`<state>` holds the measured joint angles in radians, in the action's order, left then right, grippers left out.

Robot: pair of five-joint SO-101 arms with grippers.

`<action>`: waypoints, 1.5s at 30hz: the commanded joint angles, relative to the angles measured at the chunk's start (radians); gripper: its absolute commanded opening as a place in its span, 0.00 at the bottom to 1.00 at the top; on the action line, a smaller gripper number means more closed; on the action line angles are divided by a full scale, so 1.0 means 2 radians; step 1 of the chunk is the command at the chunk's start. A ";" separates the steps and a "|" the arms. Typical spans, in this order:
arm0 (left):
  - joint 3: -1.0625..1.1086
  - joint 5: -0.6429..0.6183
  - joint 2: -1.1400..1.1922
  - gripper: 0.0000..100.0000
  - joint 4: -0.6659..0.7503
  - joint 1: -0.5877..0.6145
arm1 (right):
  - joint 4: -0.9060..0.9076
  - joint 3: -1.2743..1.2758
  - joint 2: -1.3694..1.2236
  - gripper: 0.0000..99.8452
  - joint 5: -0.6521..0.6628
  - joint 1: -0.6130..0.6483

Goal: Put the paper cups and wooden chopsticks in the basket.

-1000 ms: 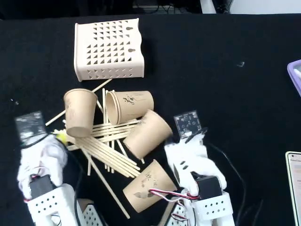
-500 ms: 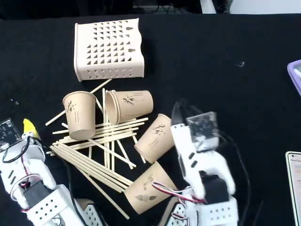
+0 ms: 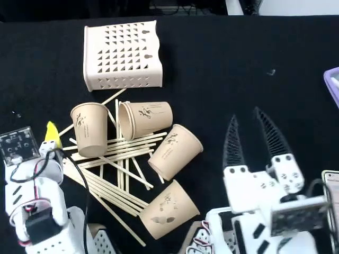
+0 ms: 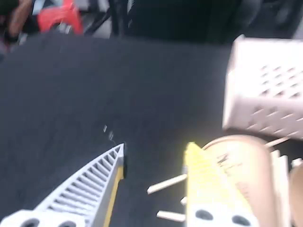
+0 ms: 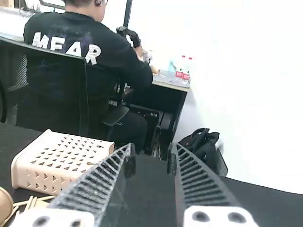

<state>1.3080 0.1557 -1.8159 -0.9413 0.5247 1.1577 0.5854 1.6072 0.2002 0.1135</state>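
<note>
The cream perforated basket point(image 3: 123, 55) lies at the back left of the black table point(image 3: 238, 63); it is also in the left wrist view point(image 4: 267, 94) and the right wrist view point(image 5: 61, 165). Several paper cups lie in front of it: one point(image 3: 89, 128) nearest my left gripper, one on its side point(image 3: 145, 118), one tilted point(image 3: 175, 151), and one at the front point(image 3: 168, 209). Wooden chopsticks point(image 3: 114, 164) are scattered under and between them. My left gripper point(image 3: 46, 136) point(image 4: 154, 151) is open just left of the first cup point(image 4: 246, 165). My right gripper point(image 3: 246, 117) point(image 5: 150, 149) is open and raised, right of the cups.
A purple thing point(image 3: 332, 84) pokes in at the right edge, and a white flat thing point(image 3: 331, 185) lies below it. The black table is bare to the right of the cups and behind my right gripper.
My right arm has swung away from the cups to the right and lifted, fingers spread. My left gripper drew back left, then edged toward the nearest cup. The chopsticks and the nearest cups shifted slightly.
</note>
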 commanded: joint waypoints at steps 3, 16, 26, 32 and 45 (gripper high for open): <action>-0.092 -0.004 0.004 0.06 -0.021 -0.030 | 0.074 -0.217 -0.219 0.12 -0.001 -0.009; -0.337 -0.001 0.407 0.03 -0.061 -0.031 | 0.124 -0.314 -0.569 0.12 -0.044 -0.020; -0.787 -0.004 0.860 0.14 -0.216 -0.105 | 0.001 -0.142 -0.639 0.12 -0.046 -0.028; -1.048 -0.005 1.100 0.25 -0.255 -0.125 | -0.084 -0.039 -0.642 0.12 -0.046 -0.028; -1.479 -0.005 1.478 0.25 -0.259 -0.121 | -0.266 0.086 -0.643 0.12 -0.046 -0.025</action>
<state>-1.4262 0.1496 1.0165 -1.4446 0.2839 0.6605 0.7603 0.3168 0.1158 0.0629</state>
